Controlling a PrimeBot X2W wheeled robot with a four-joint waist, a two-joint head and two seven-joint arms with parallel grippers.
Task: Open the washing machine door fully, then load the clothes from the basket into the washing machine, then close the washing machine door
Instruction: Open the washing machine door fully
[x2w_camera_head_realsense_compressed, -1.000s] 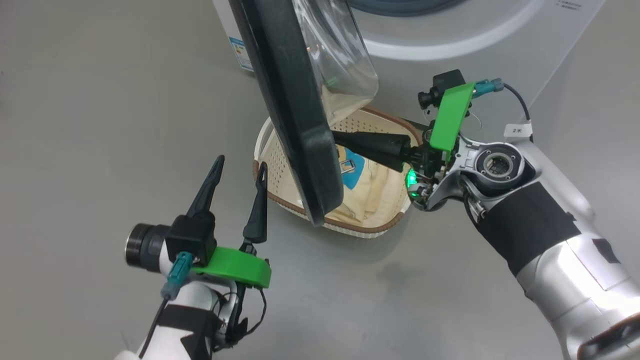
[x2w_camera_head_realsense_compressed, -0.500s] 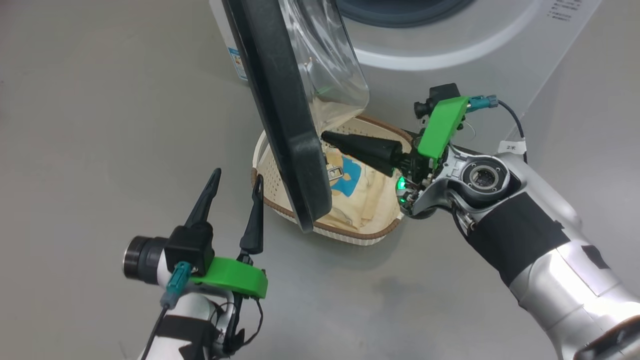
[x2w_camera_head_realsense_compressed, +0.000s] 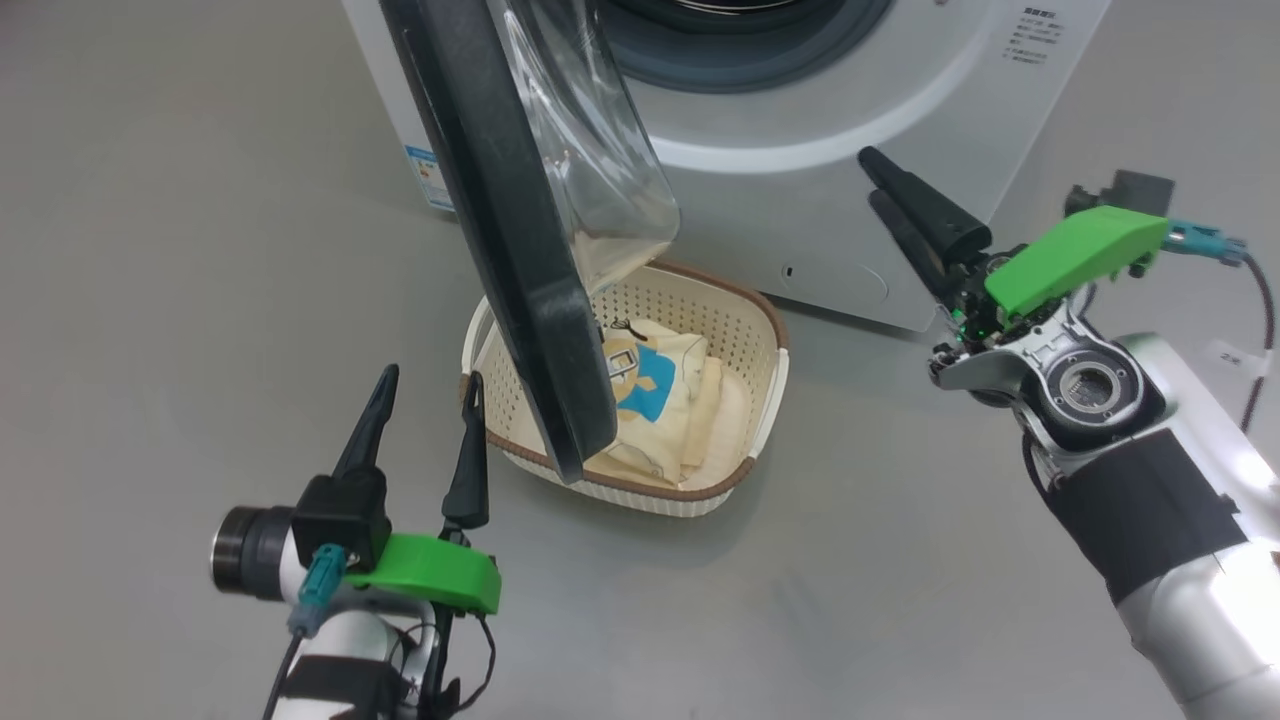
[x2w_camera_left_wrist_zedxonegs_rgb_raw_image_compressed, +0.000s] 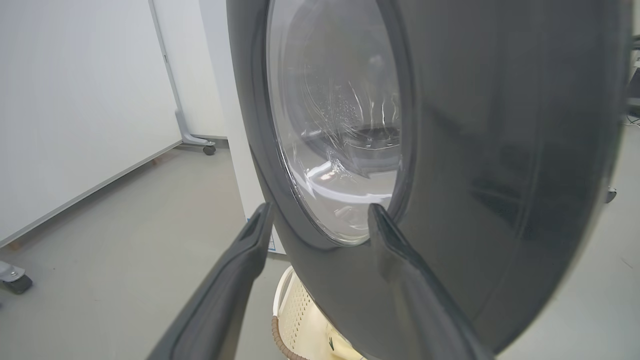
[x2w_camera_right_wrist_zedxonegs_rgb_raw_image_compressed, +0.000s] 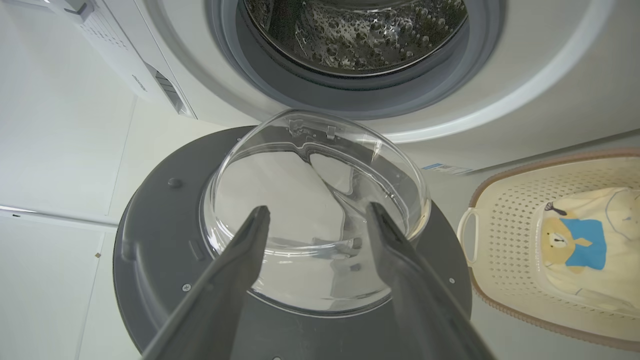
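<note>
Clearance is my concern right now. The washing machine door (x2w_camera_head_realsense_compressed: 500, 230) stands only part of the way out from the washing machine (x2w_camera_head_realsense_compressed: 900, 110), edge-on to my head camera. I judge that swinging it fully open is the step in hand.

Under the door's lower edge sits the basket (x2w_camera_head_realsense_compressed: 745, 330) with the clothes (x2w_camera_head_realsense_compressed: 665, 385) folded inside. The bear print lies just on the door's glass-bowl side, partly hidden behind its black rim.

My right gripper (x2w_camera_head_realsense_compressed: 873, 175) is on that same glass-bowl side, well apart from the door, fingers spread and holding nothing. My left gripper (x2w_camera_head_realsense_compressed: 431, 374) is on the door's outer-face side, near its lower rim but apart from it, also spread and empty.

To do this well I would first pull the left gripper out of the door's swing path. Then I would push from the inner side with the right fingers, pressing on the black rim rather than the glass bowl. Otherwise the door could jam against the left gripper and hang over the clothes, blocking the reach into the basket.
</note>
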